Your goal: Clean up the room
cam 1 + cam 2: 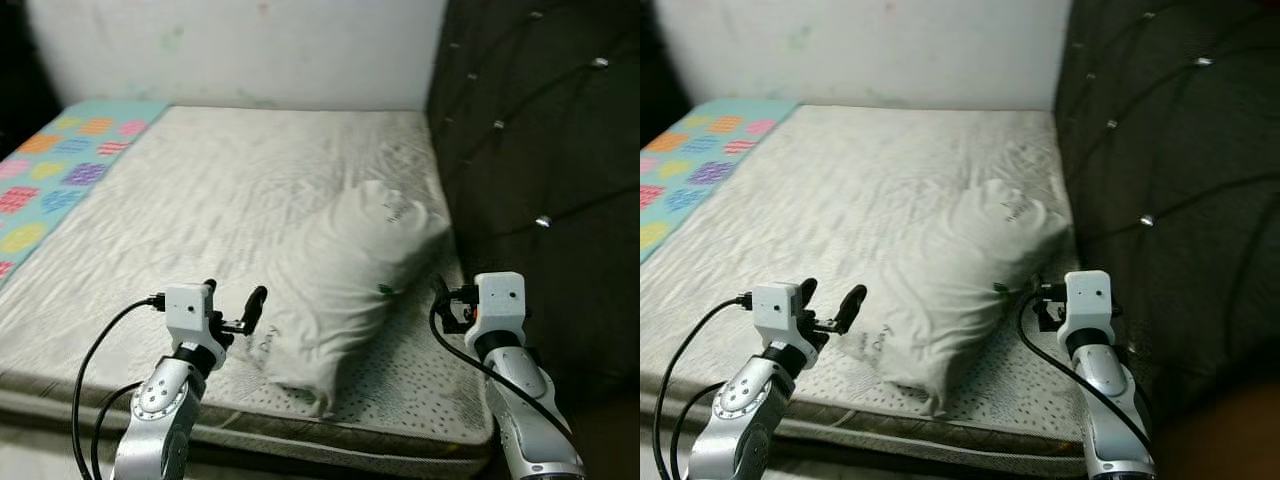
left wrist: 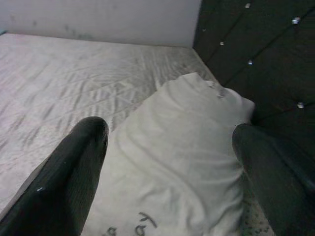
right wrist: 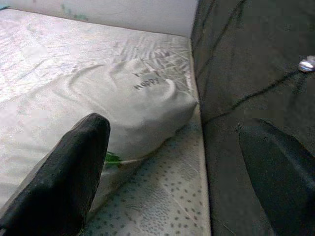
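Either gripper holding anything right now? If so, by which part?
Nothing held. Left gripper is open near the pillow's near end; right gripper is open beside its headboard-side edge. Neither has closed on it.

pillow [image 1: 345, 280] on mattress [image 1: 200, 200], headboard [image 1: 545, 150] right

My head eyes look down over the bed [image 1: 200, 200], while both wrist cameras peer close along my fingers [image 2: 74, 172] at the shared pillow [image 1: 350, 270].
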Motion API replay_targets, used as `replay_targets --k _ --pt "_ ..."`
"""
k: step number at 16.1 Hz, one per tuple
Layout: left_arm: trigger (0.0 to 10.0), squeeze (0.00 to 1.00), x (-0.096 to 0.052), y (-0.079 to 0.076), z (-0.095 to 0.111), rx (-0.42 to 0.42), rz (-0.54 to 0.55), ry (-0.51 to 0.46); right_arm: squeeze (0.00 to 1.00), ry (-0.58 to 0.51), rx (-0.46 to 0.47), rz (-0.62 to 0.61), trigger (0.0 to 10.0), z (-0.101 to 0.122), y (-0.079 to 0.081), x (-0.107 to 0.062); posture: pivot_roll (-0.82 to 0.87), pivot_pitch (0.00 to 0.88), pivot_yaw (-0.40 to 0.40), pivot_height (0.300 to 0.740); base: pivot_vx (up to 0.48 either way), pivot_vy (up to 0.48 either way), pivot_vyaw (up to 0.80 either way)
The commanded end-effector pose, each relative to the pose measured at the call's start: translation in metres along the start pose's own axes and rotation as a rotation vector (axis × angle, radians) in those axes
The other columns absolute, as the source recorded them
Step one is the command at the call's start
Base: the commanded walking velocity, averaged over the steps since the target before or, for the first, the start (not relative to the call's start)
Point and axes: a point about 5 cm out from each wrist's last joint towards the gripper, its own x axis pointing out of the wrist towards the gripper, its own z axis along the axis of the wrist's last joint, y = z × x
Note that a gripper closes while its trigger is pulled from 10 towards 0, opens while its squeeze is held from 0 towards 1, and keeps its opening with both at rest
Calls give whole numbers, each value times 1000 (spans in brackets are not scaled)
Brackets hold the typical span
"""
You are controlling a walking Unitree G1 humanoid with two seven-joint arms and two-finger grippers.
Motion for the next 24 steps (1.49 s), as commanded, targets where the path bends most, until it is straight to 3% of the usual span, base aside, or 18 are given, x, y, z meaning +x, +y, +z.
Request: replay_targets --k 1,17,18,24 --pt "10000 0 -2 1 6 19 -10 -20 0 -6 2 10 10000 3 1 1 -191 0 45 740 307 0 -800" --pt "10000 0 -2 1 6 19 -12 -21 0 -6 2 11 10000 3 2 0 -191 0 45 740 307 0 -800" --pt "10000 0 -3 2 0 9 40 12 0 0 -6 49 10000 1 4 1 -180 0 30 740 0 0 0" --pt "10000 0 -4 3 -1 -1 62 20 0 3 -6 63 10000 0 5 0 -180 0 29 740 0 0 0"
